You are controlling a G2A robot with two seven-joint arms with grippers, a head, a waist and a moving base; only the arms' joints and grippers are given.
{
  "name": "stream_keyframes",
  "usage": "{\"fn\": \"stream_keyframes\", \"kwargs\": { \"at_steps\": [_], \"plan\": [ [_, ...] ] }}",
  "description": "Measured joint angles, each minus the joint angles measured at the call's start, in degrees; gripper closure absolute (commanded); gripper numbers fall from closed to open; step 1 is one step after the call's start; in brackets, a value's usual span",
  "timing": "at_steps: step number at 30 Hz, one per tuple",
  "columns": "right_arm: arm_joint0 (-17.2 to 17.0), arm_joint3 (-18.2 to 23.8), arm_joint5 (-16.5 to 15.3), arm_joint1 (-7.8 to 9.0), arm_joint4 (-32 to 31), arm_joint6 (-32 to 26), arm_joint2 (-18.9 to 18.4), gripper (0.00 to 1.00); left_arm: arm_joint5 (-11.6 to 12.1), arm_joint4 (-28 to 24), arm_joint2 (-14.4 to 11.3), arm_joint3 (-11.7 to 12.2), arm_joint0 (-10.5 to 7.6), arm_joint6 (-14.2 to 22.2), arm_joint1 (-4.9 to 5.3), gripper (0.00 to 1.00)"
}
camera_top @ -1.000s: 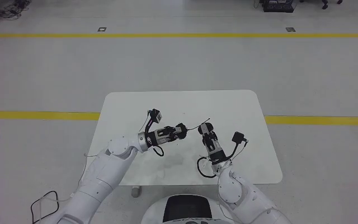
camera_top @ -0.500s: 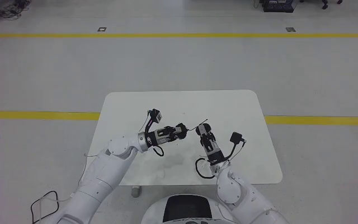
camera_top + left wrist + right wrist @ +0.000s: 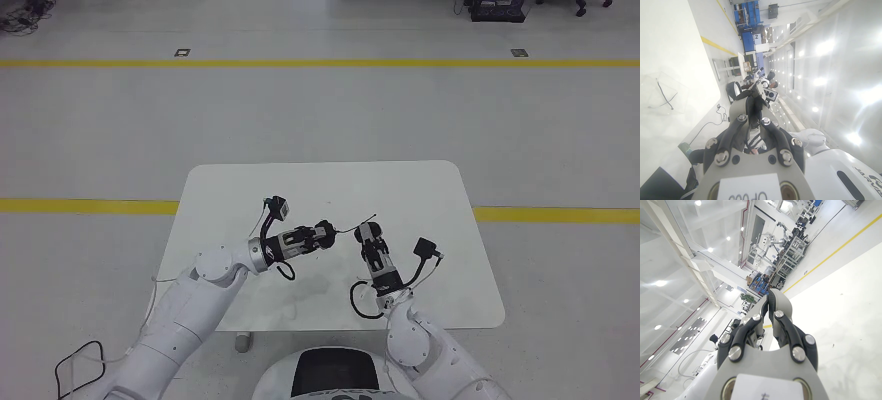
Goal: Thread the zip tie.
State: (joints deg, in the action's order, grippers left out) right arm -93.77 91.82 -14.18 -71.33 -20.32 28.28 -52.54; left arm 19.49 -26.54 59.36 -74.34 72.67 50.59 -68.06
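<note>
white table (image 3: pixel 430 190) noted, with both arms held above its middle, tips turned toward each other and near one another.

left gripper (image 3: pixel 326 232): fingers pressed together in the left wrist view, something dark and narrow clamped between the pads. right gripper (image 3: pixel 364 231): pads (image 3: pixel 776 303) seen flat against each other in the right wrist view, no gap left between them.

clear tray (image 3: pixel 680 89) is seen on the table well apart from the grippers, with a few spare ties (image 3: pixel 662 92) lying crossed in it. these are untouched.

zip tie (image 3: pixel 346 229): seen from above as a thin dark line, lifted off the table. it is strung from the tip of the left gripper across the tip of the right gripper, with a short free end sticking out past the right one toward the far side of the table. it appears to be pinched at both places, though the strap is too thin for the right-hand grip to be confirmed.

progress, as judged:
- pickup is done; the tie is in the air and shared between the two grippers.
- no closed loop is seen from above; the strap reads as one nearly straight line.
- the tail is therefore taken as not yet fed through the head.
- left to do: the tail to be bent round, lined up with the head's slot, pushed in and drawn through.
</note>
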Motion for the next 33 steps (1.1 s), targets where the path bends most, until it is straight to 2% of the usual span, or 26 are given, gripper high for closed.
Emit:
{"fn": "stream_keyframes", "kwargs": {
  "at_steps": [22,33],
  "plan": [
    [-2.06,2.01,0.69,-1.13,-0.38,-3.29,-1.69,1.0,-0.01,2.9,-0.11,-1.79,0.68,-2.8,0.57,1.0],
    [-2.43,2.36,2.04,-2.01,2.74,-3.52,-2.22,1.0,-0.01,4.33,-0.1,-2.7,1.15,-3.61,0.67,1.0]
  ]
}}
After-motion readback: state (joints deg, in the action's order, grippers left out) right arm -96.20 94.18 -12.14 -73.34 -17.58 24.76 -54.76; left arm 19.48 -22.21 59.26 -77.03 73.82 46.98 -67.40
